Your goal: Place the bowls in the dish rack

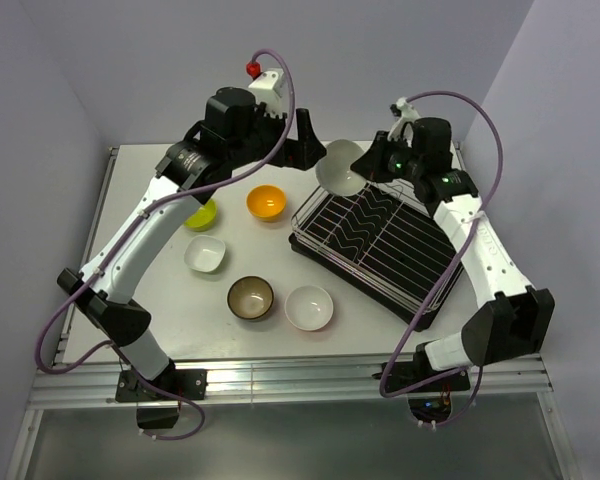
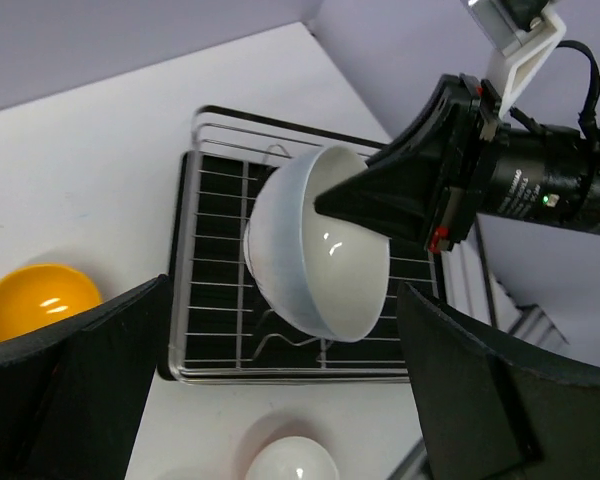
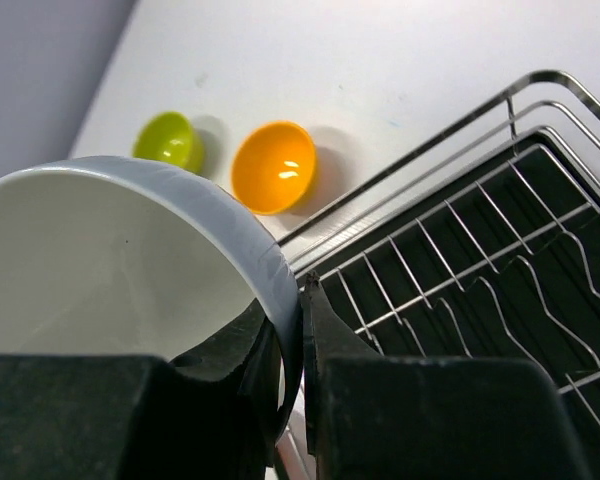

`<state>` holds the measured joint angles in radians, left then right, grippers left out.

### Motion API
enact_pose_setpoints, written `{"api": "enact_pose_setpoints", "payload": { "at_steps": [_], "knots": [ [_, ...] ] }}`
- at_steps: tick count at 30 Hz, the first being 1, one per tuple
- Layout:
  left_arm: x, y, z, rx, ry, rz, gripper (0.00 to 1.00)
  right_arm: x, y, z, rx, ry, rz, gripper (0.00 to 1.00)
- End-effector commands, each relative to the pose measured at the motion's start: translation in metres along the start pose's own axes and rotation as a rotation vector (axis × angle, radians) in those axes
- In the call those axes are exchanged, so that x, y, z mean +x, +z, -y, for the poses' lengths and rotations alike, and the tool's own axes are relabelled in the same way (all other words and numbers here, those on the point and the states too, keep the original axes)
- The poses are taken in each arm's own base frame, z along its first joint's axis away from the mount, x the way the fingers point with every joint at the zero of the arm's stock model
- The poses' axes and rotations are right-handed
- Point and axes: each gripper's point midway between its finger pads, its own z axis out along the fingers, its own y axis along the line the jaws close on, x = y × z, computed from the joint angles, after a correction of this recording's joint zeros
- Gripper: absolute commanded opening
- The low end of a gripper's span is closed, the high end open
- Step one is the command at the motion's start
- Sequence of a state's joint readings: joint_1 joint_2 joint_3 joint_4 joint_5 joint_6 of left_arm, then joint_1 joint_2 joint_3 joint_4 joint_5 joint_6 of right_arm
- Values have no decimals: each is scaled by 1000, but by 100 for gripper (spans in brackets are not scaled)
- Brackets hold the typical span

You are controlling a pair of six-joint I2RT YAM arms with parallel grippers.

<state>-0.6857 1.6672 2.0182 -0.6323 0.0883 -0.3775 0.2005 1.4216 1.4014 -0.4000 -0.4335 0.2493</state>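
My right gripper (image 1: 372,170) is shut on the rim of a white bowl (image 1: 342,167) and holds it tilted in the air above the far left corner of the dish rack (image 1: 310,238). In the right wrist view the fingers (image 3: 325,330) pinch the bowl's wall (image 3: 110,260). My left gripper (image 1: 310,148) is open and empty just left of that bowl; its wrist view shows the bowl (image 2: 320,250) over the rack (image 2: 220,372). On the table lie the lime green bowl (image 1: 202,213), the orange bowl (image 1: 266,202), a white bowl (image 1: 205,254), the brown bowl (image 1: 250,297) and another white bowl (image 1: 309,307).
The rack stands slanted on the right half of the table, with no bowl in it. The purple walls close in at the back and on both sides. The right wrist view also shows the orange bowl (image 3: 273,165) and green bowl (image 3: 170,140).
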Motion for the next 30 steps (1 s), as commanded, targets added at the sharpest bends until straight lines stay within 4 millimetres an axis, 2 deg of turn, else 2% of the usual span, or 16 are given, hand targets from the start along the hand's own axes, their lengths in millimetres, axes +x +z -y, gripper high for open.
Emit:
{"api": "enact_pose_setpoints", "payload": {
  "at_steps": [1,2,5,9,11,14,18,20,25,30],
  "knots": [
    [-14,-4,29,162,-62,21,100,-54,-38,-47,-226,-24,207,0],
    [-12,-5,38,222,-76,1,99,-55,-41,-49,-243,-22,213,0],
    [-10,0,38,258,-158,-7,98,-58,-49,-51,-296,-5,240,0],
    [1,3,52,373,-254,-71,91,-60,-54,-54,-349,5,247,0],
    [8,10,52,383,-283,-91,90,-52,-54,-56,-381,26,219,0],
    [17,20,51,388,-349,-120,89,-52,-54,-61,-424,29,224,0],
    [34,33,49,378,-396,-168,94,-49,-55,-62,-447,34,226,0],
    [37,34,51,393,-408,-183,93,-50,-56,-63,-453,36,231,0],
    [33,32,63,479,-434,-170,84,-53,-54,-59,-450,47,237,0],
    [46,40,67,481,-471,-209,83,-54,-49,-55,-437,54,234,0]
  ]
}}
